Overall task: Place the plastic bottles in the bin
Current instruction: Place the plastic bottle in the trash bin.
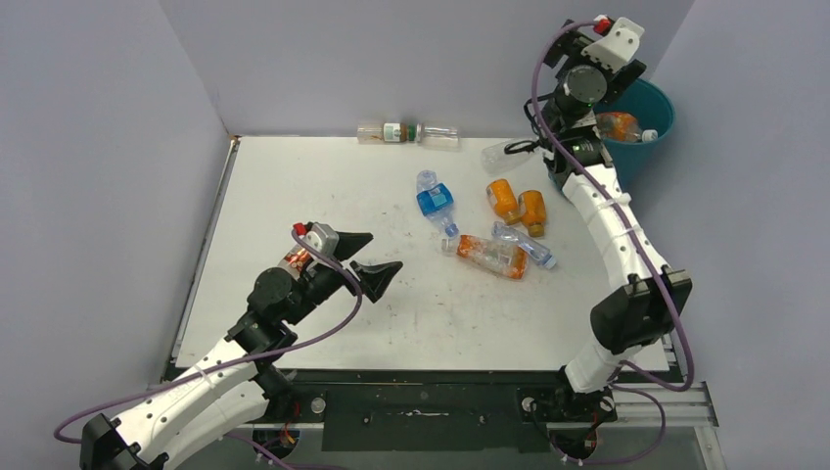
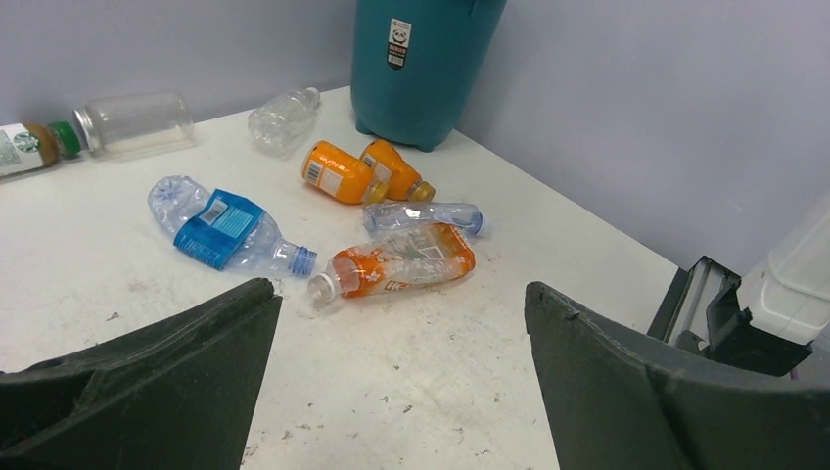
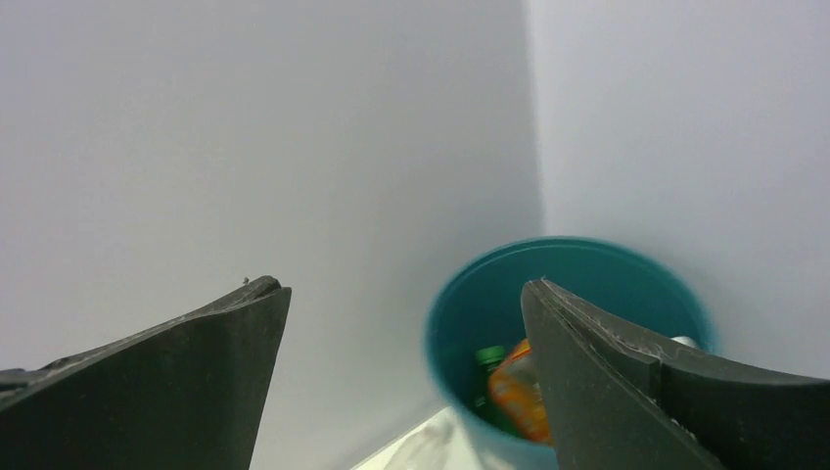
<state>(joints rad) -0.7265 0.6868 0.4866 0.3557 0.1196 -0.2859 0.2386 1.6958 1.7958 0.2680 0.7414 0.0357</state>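
The teal bin [image 1: 654, 110] stands at the table's back right corner and holds an orange bottle [image 3: 514, 392] and a green-capped one [image 3: 489, 358]. On the table lie a blue-labelled bottle [image 1: 436, 201], two orange bottles [image 1: 503, 200] [image 1: 532, 211], a clear bottle [image 1: 524, 245], an orange-labelled jug [image 1: 492, 256] and a clear bottle [image 1: 504, 154] beside the bin. My left gripper [image 1: 377, 257] is open and empty, high over the table left of the jug [image 2: 401, 259]. My right gripper [image 3: 401, 286] is open and empty, raised beside the bin [image 3: 460, 323].
A brown green-capped bottle [image 1: 391, 132] and a clear jar-like bottle [image 1: 440, 135] lie end to end against the back wall. Grey walls close in the table on the left, back and right. The right arm [image 1: 612, 215] stretches along the table's right side.
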